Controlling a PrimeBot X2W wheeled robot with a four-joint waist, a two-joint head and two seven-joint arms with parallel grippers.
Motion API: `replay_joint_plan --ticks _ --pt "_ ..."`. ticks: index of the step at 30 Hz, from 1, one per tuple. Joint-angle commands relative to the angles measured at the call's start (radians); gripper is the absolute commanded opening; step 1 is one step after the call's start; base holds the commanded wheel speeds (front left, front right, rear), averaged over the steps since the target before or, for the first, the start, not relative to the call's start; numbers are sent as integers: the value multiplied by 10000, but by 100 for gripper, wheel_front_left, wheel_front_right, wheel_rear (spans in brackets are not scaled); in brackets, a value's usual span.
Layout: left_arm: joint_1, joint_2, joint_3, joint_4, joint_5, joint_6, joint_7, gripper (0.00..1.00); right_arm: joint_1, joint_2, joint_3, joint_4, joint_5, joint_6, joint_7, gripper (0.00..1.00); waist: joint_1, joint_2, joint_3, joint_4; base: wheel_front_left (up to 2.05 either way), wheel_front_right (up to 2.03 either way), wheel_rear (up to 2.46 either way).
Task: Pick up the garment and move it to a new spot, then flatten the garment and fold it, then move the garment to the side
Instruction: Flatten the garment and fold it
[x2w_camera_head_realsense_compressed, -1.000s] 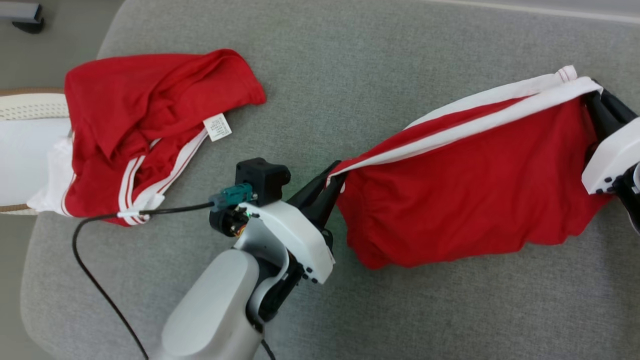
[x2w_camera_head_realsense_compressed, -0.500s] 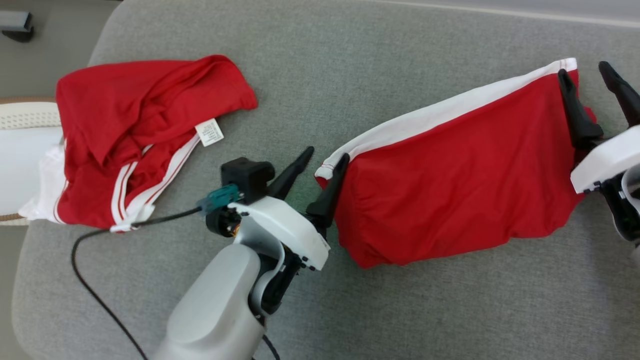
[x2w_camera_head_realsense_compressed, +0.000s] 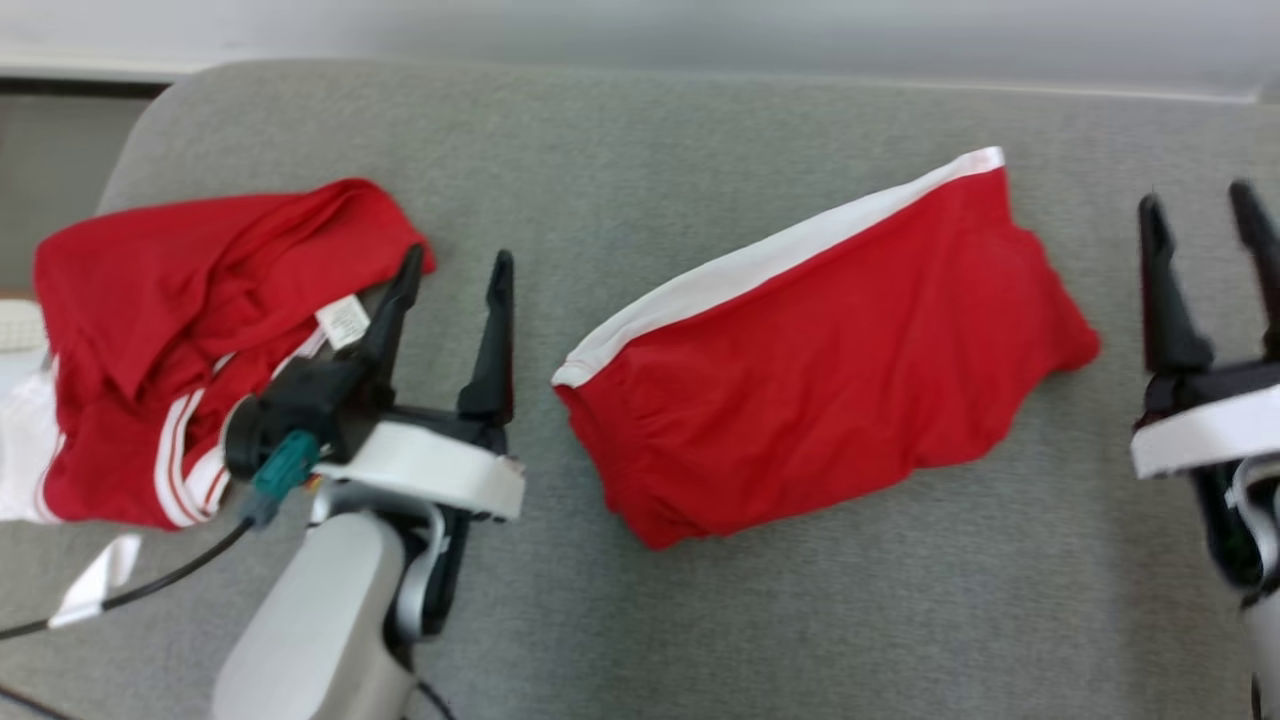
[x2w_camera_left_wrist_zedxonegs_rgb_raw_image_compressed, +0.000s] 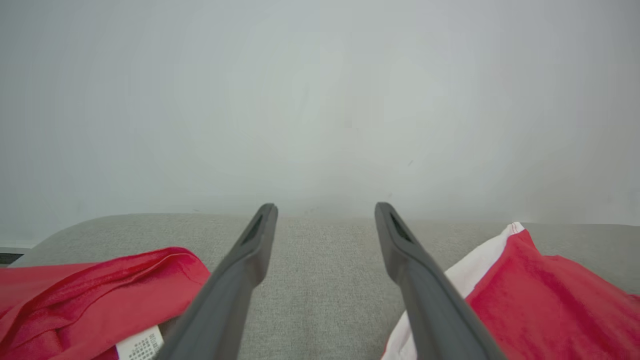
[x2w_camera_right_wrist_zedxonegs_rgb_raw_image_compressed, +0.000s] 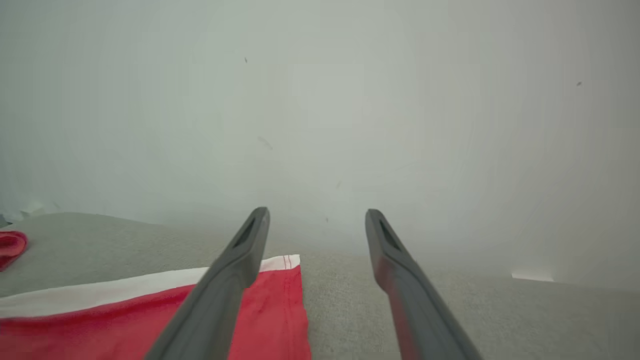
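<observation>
The garment (x2w_camera_head_realsense_compressed: 820, 360), red with a white band along its far edge, lies folded on the grey cushion (x2w_camera_head_realsense_compressed: 700, 150), free of both grippers. My left gripper (x2w_camera_head_realsense_compressed: 457, 262) stands open just left of it, fingers pointing away from me and nothing between them. At the right edge my right gripper (x2w_camera_head_realsense_compressed: 1198, 198) is open too, a little right of the garment's far corner. The left wrist view has the garment (x2w_camera_left_wrist_zedxonegs_rgb_raw_image_compressed: 540, 300) at lower right beside the open left gripper (x2w_camera_left_wrist_zedxonegs_rgb_raw_image_compressed: 325, 210). In the right wrist view the garment (x2w_camera_right_wrist_zedxonegs_rgb_raw_image_compressed: 100, 320) lies at lower left behind the open right gripper (x2w_camera_right_wrist_zedxonegs_rgb_raw_image_compressed: 315, 214).
A second red garment (x2w_camera_head_realsense_compressed: 190, 300) with white stripes and a label lies crumpled at the cushion's left end, partly behind my left gripper; it also appears as red cloth (x2w_camera_left_wrist_zedxonegs_rgb_raw_image_compressed: 85, 295) at the left wrist view's lower left. A black cable (x2w_camera_head_realsense_compressed: 150, 590) trails from the left wrist. A pale wall (x2w_camera_head_realsense_compressed: 640, 30) rises behind.
Both grippers opened and let go of the garment, which dropped flat onto the cushion. Both arms drew back from it, the left one leftward. The head camera tilted up.
</observation>
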Motion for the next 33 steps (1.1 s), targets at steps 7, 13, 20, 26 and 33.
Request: replay_joint_plan --ticks 7,13,20,26,33 --pt "1130 625 461 -387 275 327 -59 100 2157 851 -742 -2136 -519 -27 1162 100 0 0 -526 -834 0 0 0" --pt "1821 818 473 -286 106 399 6 100 3447 1328 -1031 -3403 -671 -27 1872 100 0 0 -681 -1124 0 0 0" --pt "2128 825 558 -420 -17 472 -3 100 3958 1553 -1336 -4087 -799 -27 2261 100 0 0 -673 -1196 0 0 0" --pt "2090 821 511 -513 -67 489 -3 100 3972 1563 -1440 -4220 -773 -27 2444 100 0 0 -585 -1105 0 0 0" --pt "1718 738 376 -732 41 461 26 100 3590 1437 -1546 -4148 -681 -27 2500 100 0 0 -169 -780 0 0 0"
